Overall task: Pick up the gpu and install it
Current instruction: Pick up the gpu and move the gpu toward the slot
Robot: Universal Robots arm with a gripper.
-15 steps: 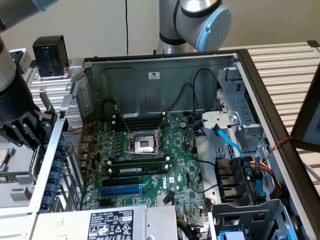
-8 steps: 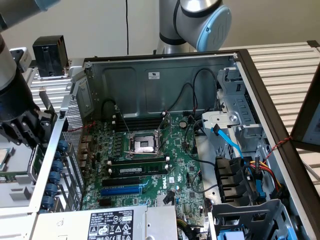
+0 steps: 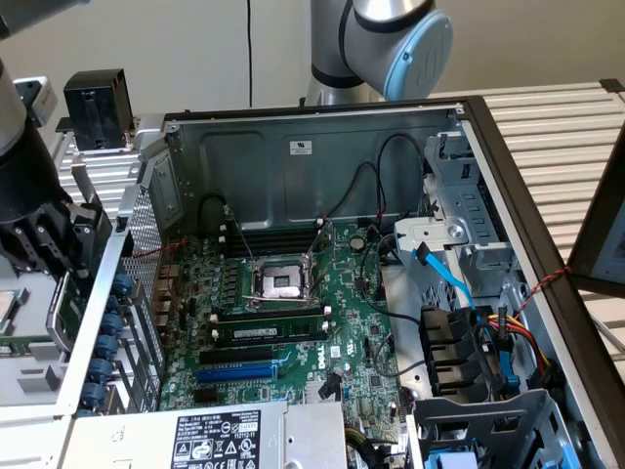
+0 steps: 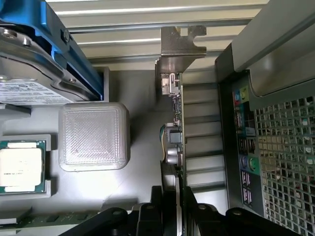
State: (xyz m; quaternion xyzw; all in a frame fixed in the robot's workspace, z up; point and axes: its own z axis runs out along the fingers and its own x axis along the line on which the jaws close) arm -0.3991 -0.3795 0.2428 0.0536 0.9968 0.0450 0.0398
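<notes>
The white label on the silver metal power supply box is headed DELL; its fine print is too small to read. A white DELL mark is printed on the large green motherboard. The white sticker on the grey case wall cannot be read.

From my console I count one open computer case and one motherboard. On the board I make out one processor socket, one memory stick and one blue expansion slot. I also count one power supply and one robot arm. On the wrist camera I tally one tool, one gpu, one loose processor, one hard drive and one ribbed white block.
</notes>
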